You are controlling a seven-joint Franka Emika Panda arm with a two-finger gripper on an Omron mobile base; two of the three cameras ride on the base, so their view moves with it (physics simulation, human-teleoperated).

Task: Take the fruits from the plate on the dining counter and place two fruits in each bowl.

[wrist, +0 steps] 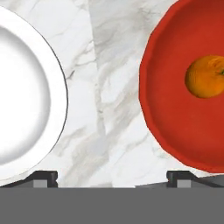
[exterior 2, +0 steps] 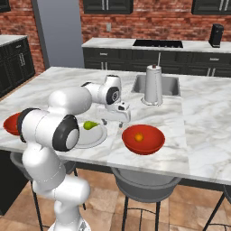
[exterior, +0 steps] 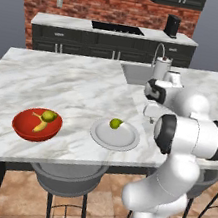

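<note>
The open, empty gripper (wrist: 112, 177) hangs between the plate (wrist: 52, 87) and the right bowl (wrist: 162, 127); next it likely must grab the green fruit (exterior 2: 90, 125) on the plate.

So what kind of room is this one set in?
A rendered home kitchen, most likely: a marble-topped dining counter with a built-in sink and bar stools beneath, plus dark cabinets and a cooktop along a brick wall.
</note>
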